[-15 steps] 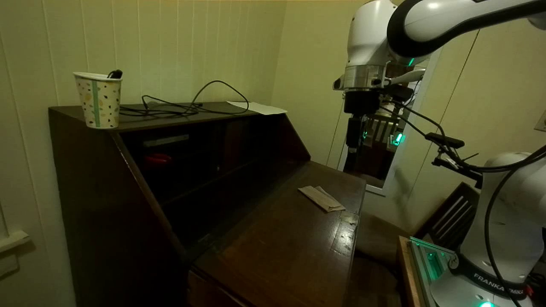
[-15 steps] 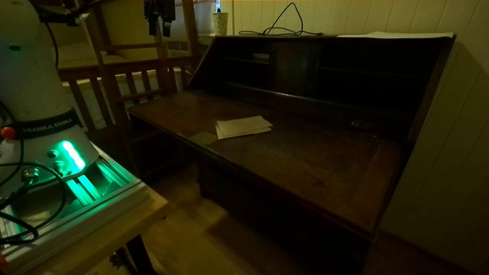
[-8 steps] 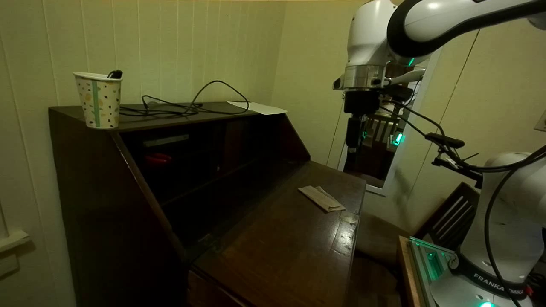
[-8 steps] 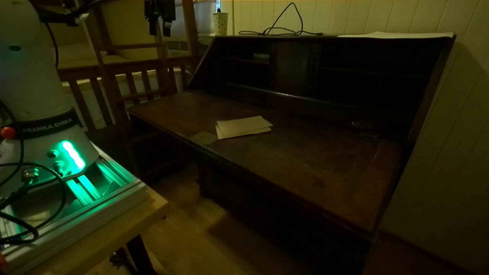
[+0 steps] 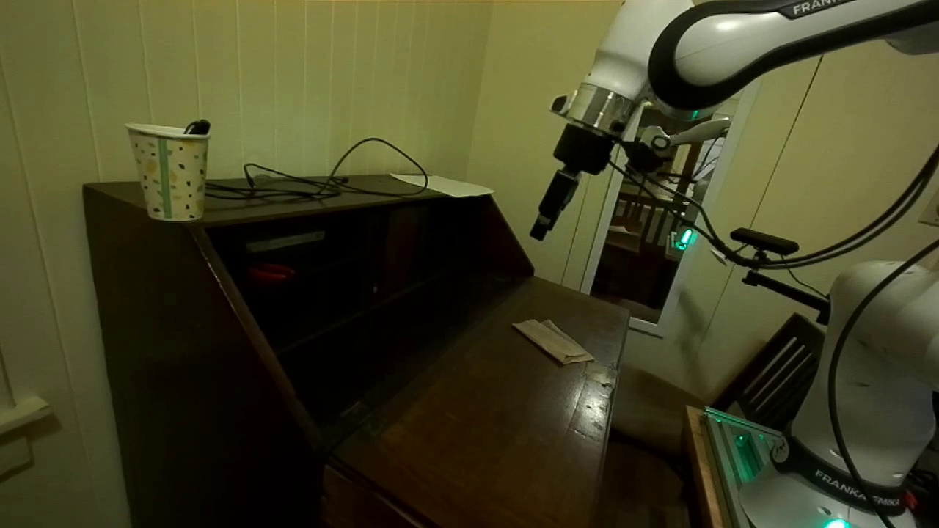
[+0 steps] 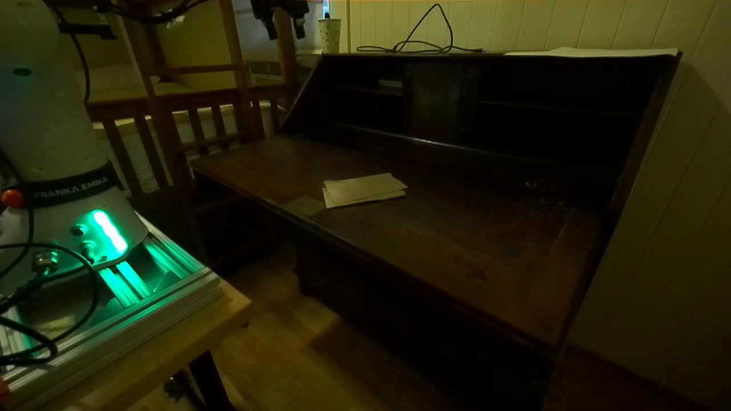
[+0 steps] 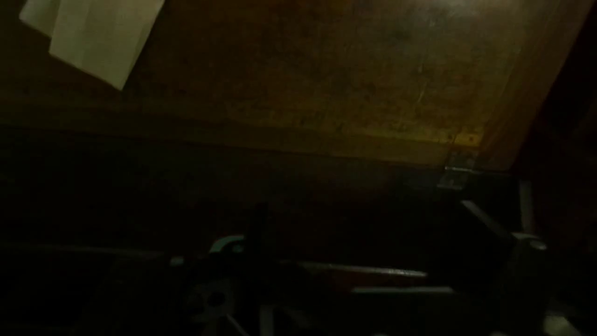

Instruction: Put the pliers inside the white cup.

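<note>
The white cup (image 5: 169,176) stands upright on the front left corner of the desk's top; it also shows in an exterior view (image 6: 330,37). A small dark end (image 5: 198,127) sticks up above its rim, also seen in an exterior view as a dark tip (image 6: 326,16). The rest is hidden inside the cup. My gripper (image 5: 541,229) hangs tilted in the air, well away from the cup, over the far end of the desk. Its fingers are apart with nothing between them, in an exterior view (image 6: 286,33) and in the dark wrist view (image 7: 364,210).
Looping black cables (image 5: 323,189) and a white sheet (image 5: 444,185) lie on the desk's top. Folded brown paper (image 5: 554,342) lies on the lowered desk leaf (image 5: 455,433). A red thing (image 5: 271,273) sits in the dark shelf compartment. A bed frame with slats (image 6: 200,114) stands behind.
My gripper hung straight down before; now it is tilted, with its fingertips swung toward the desk and a little higher. The cup, the dark end in it and the papers have not moved.
</note>
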### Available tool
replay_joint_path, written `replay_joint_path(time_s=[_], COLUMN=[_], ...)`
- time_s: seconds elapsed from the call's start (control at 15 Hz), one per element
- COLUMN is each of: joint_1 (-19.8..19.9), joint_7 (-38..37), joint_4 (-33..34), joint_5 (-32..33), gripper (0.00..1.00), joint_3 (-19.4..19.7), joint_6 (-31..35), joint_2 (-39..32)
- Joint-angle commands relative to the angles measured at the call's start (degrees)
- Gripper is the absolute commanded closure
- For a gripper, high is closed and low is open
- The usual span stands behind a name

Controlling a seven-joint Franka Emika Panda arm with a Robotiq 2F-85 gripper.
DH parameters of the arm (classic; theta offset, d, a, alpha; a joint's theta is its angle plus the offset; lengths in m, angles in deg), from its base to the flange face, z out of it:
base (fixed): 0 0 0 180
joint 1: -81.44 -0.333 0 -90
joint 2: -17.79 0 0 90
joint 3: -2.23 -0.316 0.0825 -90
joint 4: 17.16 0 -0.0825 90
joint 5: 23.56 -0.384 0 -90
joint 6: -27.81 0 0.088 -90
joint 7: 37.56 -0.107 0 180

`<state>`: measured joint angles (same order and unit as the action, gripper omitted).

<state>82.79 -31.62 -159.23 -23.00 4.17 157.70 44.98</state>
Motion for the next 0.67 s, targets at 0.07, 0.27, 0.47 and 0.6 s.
replay_joint_path(time_s=[0.07, 0.27, 0.47, 0.6], joint_1=[-1.57, -1.71, -1.83, -1.81], joint_7=[7.34, 6.41, 6.39, 6.39], joint_4=[6.7, 5.66, 6.55, 6.52], joint_5=[3.11, 1.87, 1.88, 1.88], gripper=[0.0, 0.0, 0.0, 0.0], joint_3=[-0.08, -0.22, -0.29, -0.15], joint_6=[10.14, 10.34, 10.49, 10.48], joint_2=[-9.65, -8.71, -10.44, -9.94])
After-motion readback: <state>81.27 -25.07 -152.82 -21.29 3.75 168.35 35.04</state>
